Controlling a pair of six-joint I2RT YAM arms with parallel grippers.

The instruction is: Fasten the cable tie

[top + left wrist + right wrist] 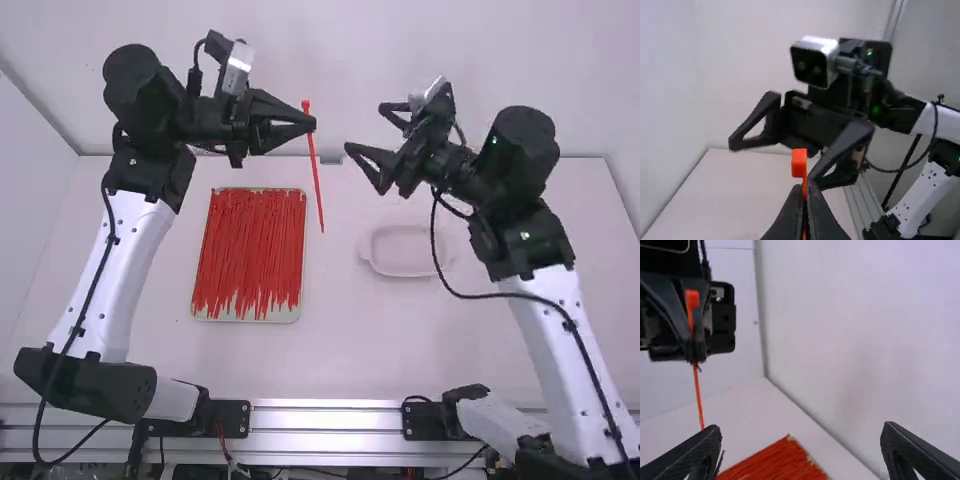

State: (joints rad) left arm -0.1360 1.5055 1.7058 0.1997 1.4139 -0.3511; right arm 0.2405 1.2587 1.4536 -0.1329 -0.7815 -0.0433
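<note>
**Counting what is sitting in front of me**

I am working with two arms, the left arm (120,260) and the right arm (560,320). They are carrying two grippers: my left gripper (312,125) and my right gripper (364,128). I am counting one single red cable tie (316,175), which is hanging from my left gripper. One tray (245,318) is lying on the one white table (400,340). It is holding one pile of red ties (250,250), too many and too closely packed for me to be counting singly. One white dish (372,255) is sitting at three o'clock from the tray.
</note>
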